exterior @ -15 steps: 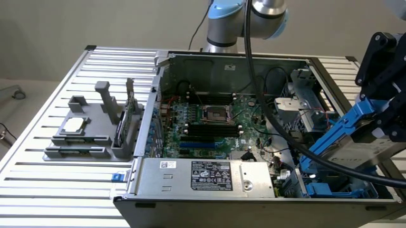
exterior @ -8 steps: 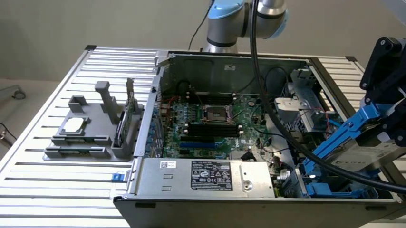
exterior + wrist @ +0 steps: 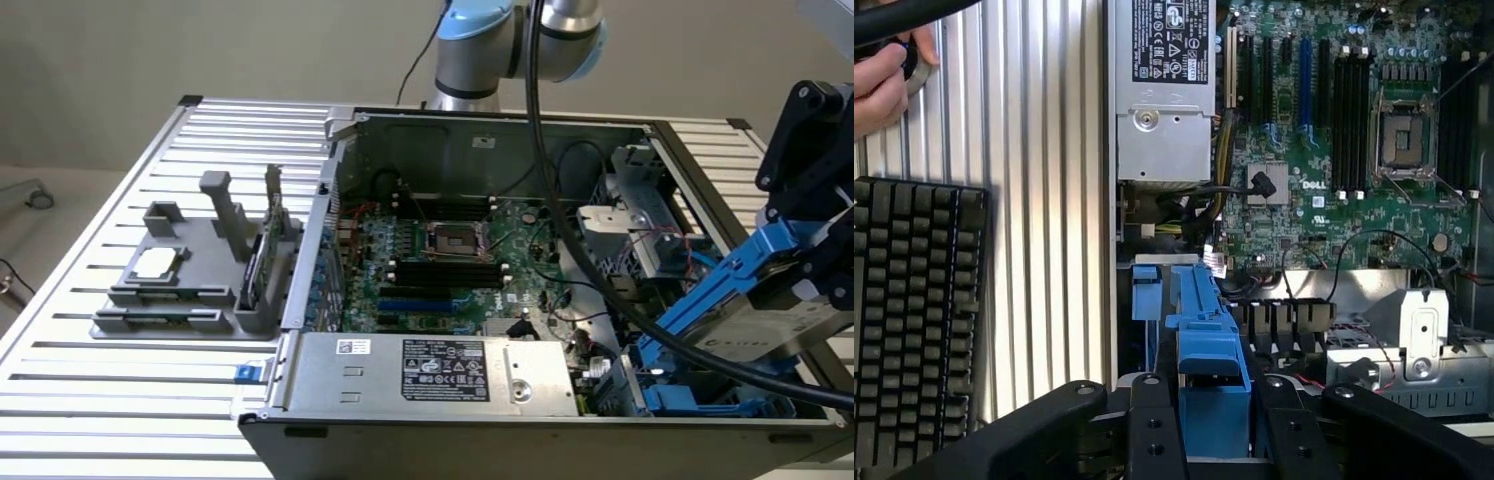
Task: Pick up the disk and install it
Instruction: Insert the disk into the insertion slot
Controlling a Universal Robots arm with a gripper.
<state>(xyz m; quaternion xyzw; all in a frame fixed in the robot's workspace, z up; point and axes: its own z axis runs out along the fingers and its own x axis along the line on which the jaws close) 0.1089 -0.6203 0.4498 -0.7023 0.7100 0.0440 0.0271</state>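
Disk (image 3: pixel 774 325), lifted and pinched by the gripper (image 3: pixel 1216 440), hangs tilted at four o'clock over the computer case (image 3: pixel 534 450), not yet installed.

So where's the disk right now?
On the exterior view's right, the disk sits tilted in the pincer, over that side of the open computer case, just above the blue drive bay.

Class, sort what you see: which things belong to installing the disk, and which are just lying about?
Belongs to the job: the disk, held in the gripper; the open computer case.
Lying about: the keyboard; the chip on the grey stand; a person's hand.
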